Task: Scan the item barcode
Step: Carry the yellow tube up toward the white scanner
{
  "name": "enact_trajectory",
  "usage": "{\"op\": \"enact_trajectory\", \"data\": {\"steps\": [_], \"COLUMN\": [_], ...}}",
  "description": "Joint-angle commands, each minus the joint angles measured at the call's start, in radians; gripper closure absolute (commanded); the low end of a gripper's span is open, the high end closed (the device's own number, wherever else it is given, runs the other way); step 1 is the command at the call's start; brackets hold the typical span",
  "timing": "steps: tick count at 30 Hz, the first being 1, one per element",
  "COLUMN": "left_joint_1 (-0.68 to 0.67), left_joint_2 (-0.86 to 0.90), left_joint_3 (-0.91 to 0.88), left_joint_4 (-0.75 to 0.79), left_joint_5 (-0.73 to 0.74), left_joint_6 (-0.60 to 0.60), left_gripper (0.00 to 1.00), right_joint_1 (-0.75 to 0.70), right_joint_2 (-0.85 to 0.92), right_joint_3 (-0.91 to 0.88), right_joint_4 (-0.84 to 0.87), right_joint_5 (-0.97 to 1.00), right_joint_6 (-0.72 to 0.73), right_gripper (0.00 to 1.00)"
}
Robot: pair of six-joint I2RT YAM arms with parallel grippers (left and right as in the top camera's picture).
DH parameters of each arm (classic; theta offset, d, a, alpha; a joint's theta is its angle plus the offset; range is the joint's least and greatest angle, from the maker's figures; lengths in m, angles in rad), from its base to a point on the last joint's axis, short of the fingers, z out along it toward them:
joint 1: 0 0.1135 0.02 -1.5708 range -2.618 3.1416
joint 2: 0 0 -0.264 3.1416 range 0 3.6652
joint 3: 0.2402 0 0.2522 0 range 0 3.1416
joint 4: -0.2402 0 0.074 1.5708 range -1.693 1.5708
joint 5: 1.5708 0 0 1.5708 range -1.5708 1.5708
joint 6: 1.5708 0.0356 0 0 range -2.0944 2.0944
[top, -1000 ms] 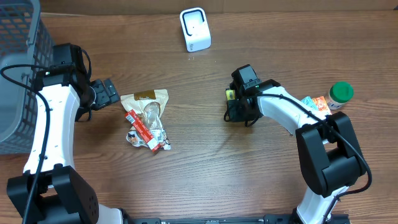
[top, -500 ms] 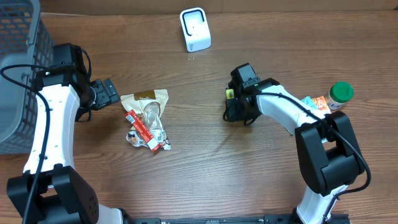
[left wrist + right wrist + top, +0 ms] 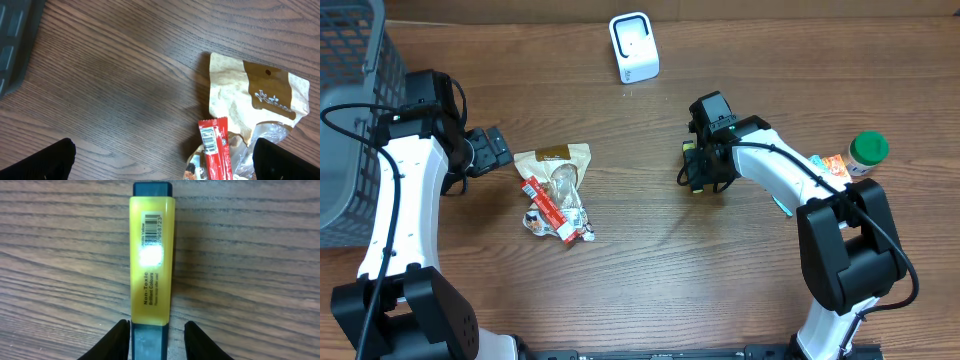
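your right gripper [image 3: 156, 332] straddles the yellow highlighter [image 3: 152, 265] below its upturned barcode [image 3: 152, 220], leaving that clear to scan, grip uncertain; left gripper [image 3: 167, 157] hangs wide open, empty.

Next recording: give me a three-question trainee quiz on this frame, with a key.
1. True or false: the yellow highlighter lies with its barcode label facing up.
2. Which thing lies nearest the left gripper? A) tan pouch B) green-capped bottle C) yellow highlighter
3. Fill in: the fingers of the ____ gripper flank the highlighter.
Key: 1 true; 2 A; 3 right gripper.
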Motion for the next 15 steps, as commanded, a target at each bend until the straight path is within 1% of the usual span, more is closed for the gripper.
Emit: {"op": "enact_trajectory", "data": {"steps": [1, 3, 6, 11, 15], "left_joint_1": [-0.001, -0.001, -0.001, -0.001, -0.001], "left_joint_2": [-0.003, -0.003, -0.003, -0.003, -0.003], "left_joint_3": [0.018, 0.018, 0.018, 0.018, 0.018], "left_joint_4": [0.0, 0.0, 0.0, 0.0, 0.0], "left_joint_5": [0.004, 0.003, 0.004, 0.004, 0.004], "left_joint_6": [0.019, 0.019, 0.019, 0.019, 0.019], "left_gripper": [0.0, 0.0, 0.0, 0.0, 0.0], "right_joint_1": [-0.003, -0.003, -0.003, -0.002, -0.002], "right_joint_2": [0.0, 0.0, 0.0, 0.0, 0.0], "right_joint_3": [-0.039, -0.066, -0.118, -0.128, -0.128], "right_joint_4": [0.02, 0.037, 0.077, 0.084, 0.087], "right_joint_5": [0.017, 0.016, 0.016, 0.016, 0.016], "right_joint_6": [0.0, 0.001, 0.001, 0.0, 0.0], "right_gripper": [0.68, 0.71, 0.77, 0.79, 0.87]}}
